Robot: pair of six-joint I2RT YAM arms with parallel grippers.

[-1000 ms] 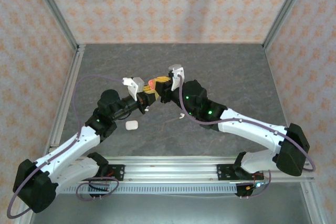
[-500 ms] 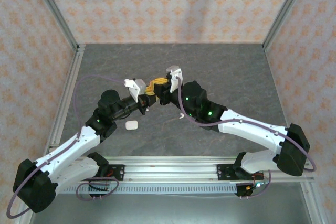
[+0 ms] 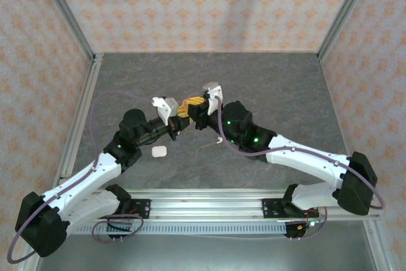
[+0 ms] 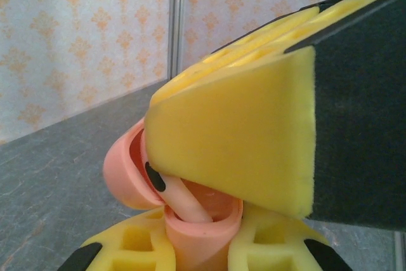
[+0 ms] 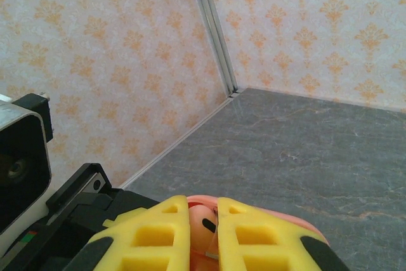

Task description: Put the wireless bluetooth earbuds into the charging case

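Above the middle of the table (image 3: 285, 87) the two arms meet. The left gripper (image 4: 202, 249) is clenched on the open pink case (image 4: 127, 169) and holds it from below. The right gripper (image 5: 203, 220) is closed tightly on a pinkish-red earbud (image 4: 181, 198). The stem of this earbud reaches down into the case, and its black tip points out. A white case (image 3: 158, 151) lies nearer to the near edge, beside the left arm. A white earbud (image 3: 219, 139) lies close to the right arm.
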